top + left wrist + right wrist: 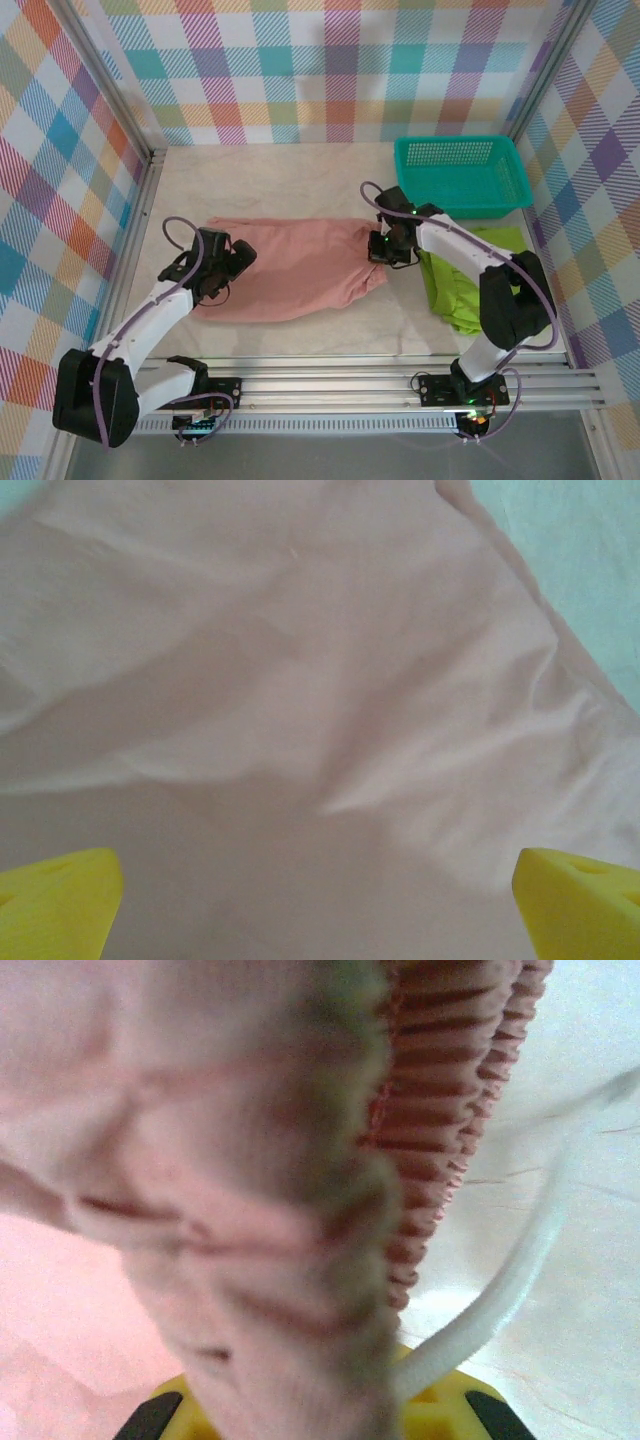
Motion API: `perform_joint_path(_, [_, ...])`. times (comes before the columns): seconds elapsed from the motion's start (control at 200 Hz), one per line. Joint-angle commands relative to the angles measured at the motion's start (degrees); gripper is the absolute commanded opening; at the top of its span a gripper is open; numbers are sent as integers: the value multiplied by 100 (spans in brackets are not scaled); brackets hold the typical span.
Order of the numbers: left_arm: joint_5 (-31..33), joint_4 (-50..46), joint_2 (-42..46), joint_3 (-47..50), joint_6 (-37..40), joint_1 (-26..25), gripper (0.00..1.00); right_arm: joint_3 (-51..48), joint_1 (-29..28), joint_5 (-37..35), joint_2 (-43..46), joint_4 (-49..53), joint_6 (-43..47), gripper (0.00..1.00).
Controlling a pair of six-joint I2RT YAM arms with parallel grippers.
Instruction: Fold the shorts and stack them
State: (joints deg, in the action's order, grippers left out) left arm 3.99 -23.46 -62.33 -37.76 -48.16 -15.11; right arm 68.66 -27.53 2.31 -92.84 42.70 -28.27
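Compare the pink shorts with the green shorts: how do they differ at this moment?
The pink shorts lie spread wide across the middle of the table; the green shorts sit bunched at the right, partly under the right arm. The right pincer is shut on the pink shorts' waistband; nothing holds the green shorts. Both are soft cloth, on the table, outside the basket.

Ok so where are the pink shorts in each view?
Top external: pink shorts spread mid-table, right hand pinching their right end.
Left wrist: pink shorts from the top edge down to the yellow fingertips.
Right wrist: pink shorts bunched close up, left and centre.
Shared landmark: pale tabletop.
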Motion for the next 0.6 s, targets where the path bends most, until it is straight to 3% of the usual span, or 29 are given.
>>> perform_joint_path(0.0, [166, -341, 176, -74, 121, 61, 100, 478, -66, -811, 239, 1299, 674, 0])
perform_joint_path(0.595, [191, -543, 507, -12, 67, 79, 100, 2783, -288, -3646, 154, 4161, 1386, 0])
